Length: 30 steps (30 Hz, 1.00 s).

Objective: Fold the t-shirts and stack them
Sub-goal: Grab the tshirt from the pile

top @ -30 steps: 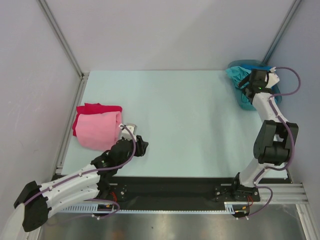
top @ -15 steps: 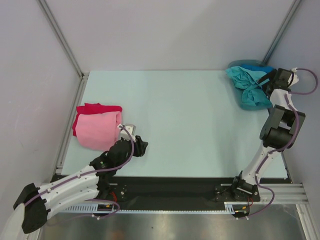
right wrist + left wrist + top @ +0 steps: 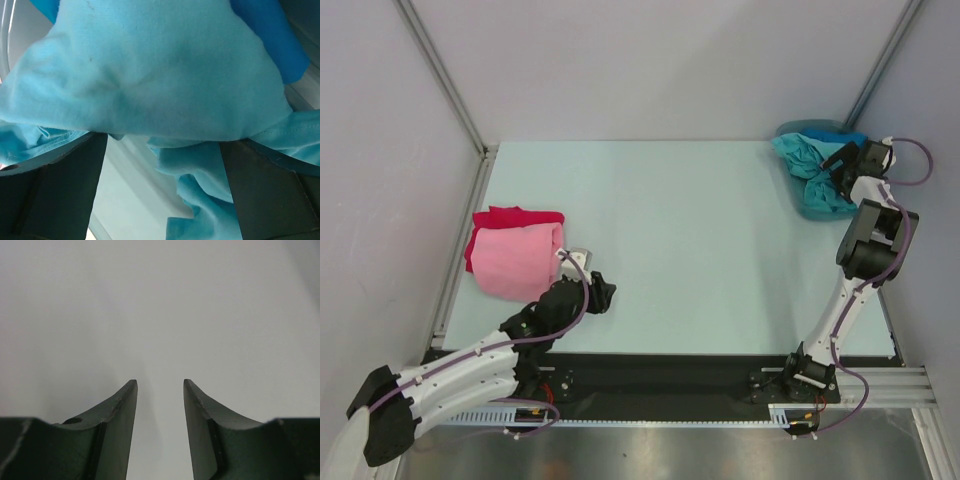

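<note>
A folded pink t-shirt point(image 3: 515, 262) lies on a red t-shirt point(image 3: 516, 215) at the table's left. My left gripper point(image 3: 604, 293) point(image 3: 160, 383) rests just right of that pile, open, with only bare table between its fingers point(image 3: 120, 405). At the back right, a crumpled turquoise t-shirt point(image 3: 810, 170) point(image 3: 150, 75) and a deeper blue t-shirt point(image 3: 840, 136) point(image 3: 272, 40) sit in a heap. My right gripper point(image 3: 837, 165) point(image 3: 162, 142) is pressed up against that heap, jaws wide open. Turquoise cloth drapes over its fingertips and hangs between them.
The grey translucent tub point(image 3: 798, 128) holds the two blue shirts in the back right corner, its curved rim point(image 3: 137, 172) showing below the cloth. Grey walls and metal frame posts point(image 3: 440, 75) close in the table on the left, the back and the right.
The right arm straightened and its wrist swung out to the right, then came back in against the turquoise shirt. The left arm has not moved.
</note>
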Available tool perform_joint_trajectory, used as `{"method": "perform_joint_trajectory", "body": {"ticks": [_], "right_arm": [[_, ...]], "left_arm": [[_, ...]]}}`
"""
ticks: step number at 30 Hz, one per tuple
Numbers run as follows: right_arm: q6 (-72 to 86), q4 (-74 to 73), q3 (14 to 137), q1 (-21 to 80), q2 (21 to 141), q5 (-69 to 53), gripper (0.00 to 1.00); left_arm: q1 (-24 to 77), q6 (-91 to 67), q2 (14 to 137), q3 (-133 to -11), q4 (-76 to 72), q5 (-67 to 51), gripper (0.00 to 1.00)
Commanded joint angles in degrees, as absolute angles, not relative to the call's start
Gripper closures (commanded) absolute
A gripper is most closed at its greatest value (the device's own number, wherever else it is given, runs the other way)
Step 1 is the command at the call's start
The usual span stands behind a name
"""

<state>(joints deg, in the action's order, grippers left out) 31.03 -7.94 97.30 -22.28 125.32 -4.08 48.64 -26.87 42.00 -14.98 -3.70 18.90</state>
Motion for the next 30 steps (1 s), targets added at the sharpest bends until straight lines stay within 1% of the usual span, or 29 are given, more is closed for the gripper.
{"method": "perform_joint_trajectory", "body": {"ticks": [1,6,8,10,11,12,13,14,15,16,23,30], "right_arm": [[30.8,-2.7,96.9,-22.5,125.7,-5.5,0.02],[34.2,2.1,96.9,-22.9,128.0,-8.3,0.02],[35.0,3.2,97.5,-22.8,129.2,-8.8,0.04],[35.2,3.5,98.5,-22.4,130.2,-9.1,0.11],[35.1,3.7,98.6,-22.3,130.2,-9.2,0.17],[35.2,4.0,98.6,-22.2,130.3,-9.4,0.33],[35.4,4.7,98.2,-22.2,130.3,-9.4,0.44],[35.5,5.0,97.9,-22.1,130.1,-9.3,0.59],[35.7,5.3,97.5,-22.1,129.7,-8.9,0.90],[35.8,6.2,96.3,-22.0,129.3,-8.7,1.00],[38.0,12.0,88.3,-20.6,122.2,-7.9,1.00],[41.6,15.9,85.4,-16.3,111.6,-11.3,1.00]], "left_arm": [[49.0,-26.4,42.2,-14.8,-5.1,19.1,0.52],[49.0,-26.5,42.3,-14.5,-5.4,18.6,0.52],[49.0,-26.4,42.6,-14.5,-5.7,18.6,0.52],[49.0,-26.4,43.1,-14.7,-5.8,18.7,0.52],[49.0,-26.3,43.3,-14.8,-5.8,18.8,0.52],[49.0,-26.4,43.5,-14.9,-5.8,18.9,0.52],[49.0,-26.4,43.6,-14.9,-5.8,18.9,0.52],[49.0,-26.4,43.8,-14.9,-5.8,18.9,0.52],[49.0,-26.4,43.7,-14.9,-5.8,18.9,0.52],[49.0,-26.4,43.7,-14.9,-5.8,19.0,0.52],[49.0,-26.2,43.5,-14.9,-5.9,18.5,0.52],[49.0,-26.3,41.7,-14.4,-5.5,18.6,0.52]]}}
